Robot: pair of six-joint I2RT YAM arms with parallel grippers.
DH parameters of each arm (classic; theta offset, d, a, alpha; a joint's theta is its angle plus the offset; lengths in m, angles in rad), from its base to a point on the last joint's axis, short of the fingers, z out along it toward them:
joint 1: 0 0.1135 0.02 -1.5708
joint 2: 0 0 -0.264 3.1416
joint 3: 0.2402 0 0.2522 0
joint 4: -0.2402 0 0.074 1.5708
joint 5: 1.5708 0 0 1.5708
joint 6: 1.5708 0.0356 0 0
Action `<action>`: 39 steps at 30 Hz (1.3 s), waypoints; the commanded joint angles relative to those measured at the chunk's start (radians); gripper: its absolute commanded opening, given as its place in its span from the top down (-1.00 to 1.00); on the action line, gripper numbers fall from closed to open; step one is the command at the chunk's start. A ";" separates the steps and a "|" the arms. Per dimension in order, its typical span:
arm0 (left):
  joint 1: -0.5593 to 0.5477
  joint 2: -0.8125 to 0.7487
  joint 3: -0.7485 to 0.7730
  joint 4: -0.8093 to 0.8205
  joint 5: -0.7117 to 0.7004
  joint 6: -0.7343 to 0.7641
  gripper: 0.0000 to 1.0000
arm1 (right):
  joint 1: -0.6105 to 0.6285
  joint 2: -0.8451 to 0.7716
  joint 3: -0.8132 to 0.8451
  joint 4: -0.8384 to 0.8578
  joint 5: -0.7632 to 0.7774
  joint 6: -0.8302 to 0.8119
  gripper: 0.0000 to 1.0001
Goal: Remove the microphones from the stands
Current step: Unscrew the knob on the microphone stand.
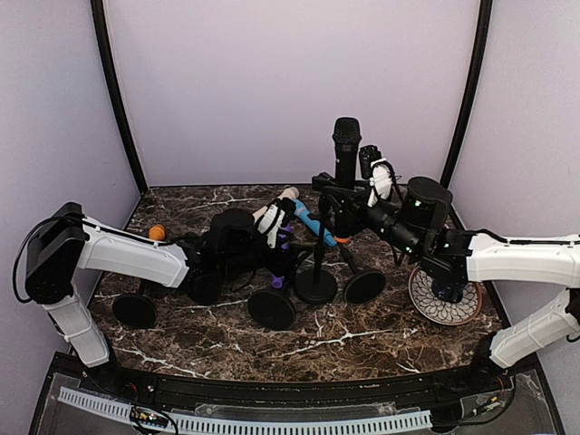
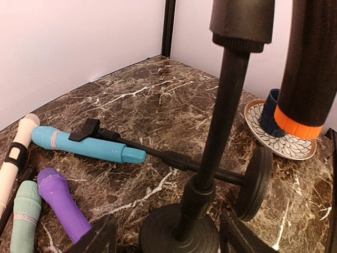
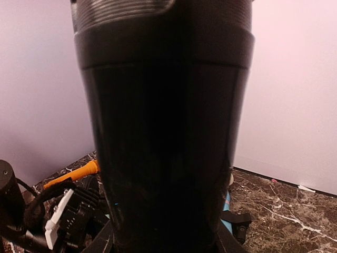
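Presently the right gripper (image 1: 355,201) is open right at the black microphone (image 1: 345,149), still upright in its stand (image 1: 316,272). The left gripper (image 2: 168,238) is open astride the base, holding nothing. Risk: a snag tips the unsecured stand.

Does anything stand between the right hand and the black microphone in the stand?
Nothing visible does. The black microphone fills the right wrist view, directly between the fingers of the right hand. The space above it is also free.
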 commanded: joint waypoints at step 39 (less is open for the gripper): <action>0.170 0.266 0.128 0.271 0.766 0.059 0.17 | -0.114 0.005 -0.060 0.213 -0.430 0.104 0.92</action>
